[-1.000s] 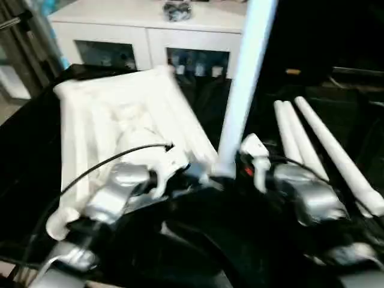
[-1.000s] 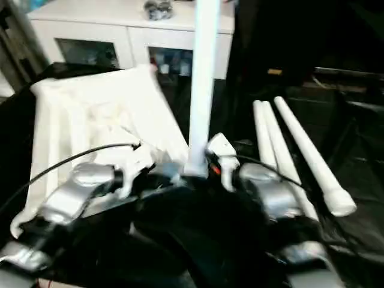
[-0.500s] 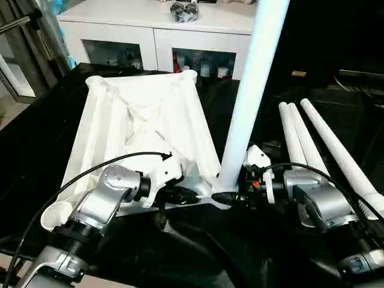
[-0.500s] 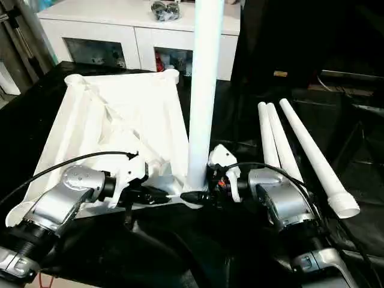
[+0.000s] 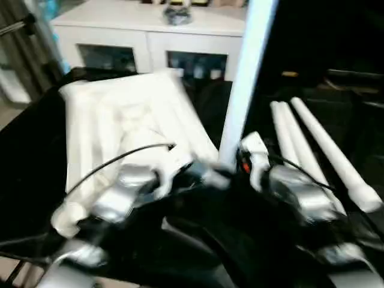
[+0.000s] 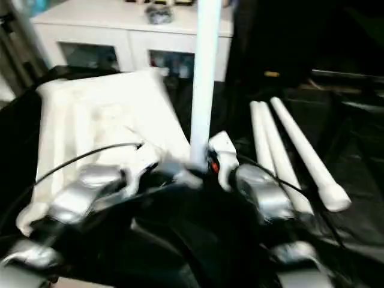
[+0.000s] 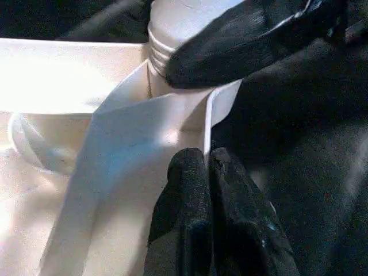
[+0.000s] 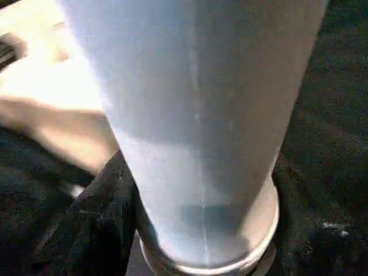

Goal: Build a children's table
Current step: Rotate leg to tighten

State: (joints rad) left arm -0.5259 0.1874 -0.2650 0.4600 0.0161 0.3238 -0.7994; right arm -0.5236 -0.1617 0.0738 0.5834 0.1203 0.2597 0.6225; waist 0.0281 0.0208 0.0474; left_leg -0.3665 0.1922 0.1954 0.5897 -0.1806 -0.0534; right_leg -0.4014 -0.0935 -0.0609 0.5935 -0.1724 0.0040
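Tabletop: white plastic, square, lying underside up on the black-covered table, left of centre. Ribs run across the exposed underside; a round socket sits at the near-left corner. Head views are motion-blurred, so finer rib detail is not readable.

One leg, a white tube, stands upright at the tabletop's near-right corner, its top running out past the upper edge of the frame. In the left wrist view its ridged lower end sits in the corner socket, with the corner's thin wall just beside it.

Left hand: the two black fingers are pressed together on the thin edge of the tabletop's corner wall, right beside the socket.

Right hand: close against the base of the upright leg, with one black finger lying across the leg just above the ridges. Whether it is clamped on the leg or apart — cannot tell.

Three more legs lie side by side on the table to the right, well apart from the tabletop, running near-right to far-left; the rightmost has a ridged collar at its near end.

White cabinet with glass doors stands behind the table.
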